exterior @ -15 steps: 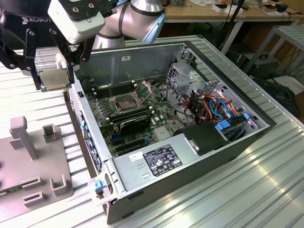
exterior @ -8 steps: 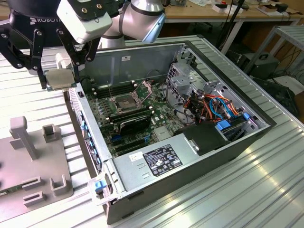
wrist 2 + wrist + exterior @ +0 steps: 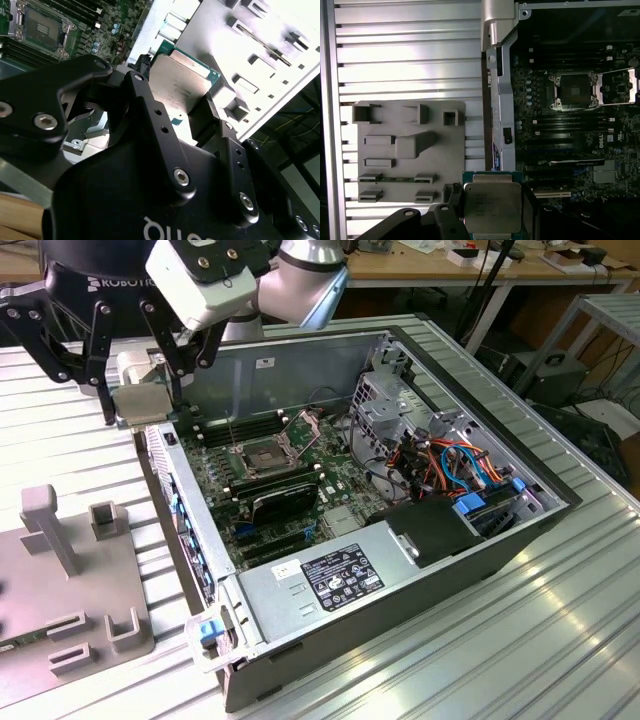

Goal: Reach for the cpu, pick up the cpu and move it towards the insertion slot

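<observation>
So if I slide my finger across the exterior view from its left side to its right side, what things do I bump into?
Grey holder plate → the gripper with the cpu → the insertion slot on the green board → silver drive cage → blue and orange cables.

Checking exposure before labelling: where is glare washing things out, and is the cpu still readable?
In the second wrist view the grey fixture plate is blown out white; the cpu keeps its surface detail. In the first wrist view the cpu is evenly lit.
</observation>
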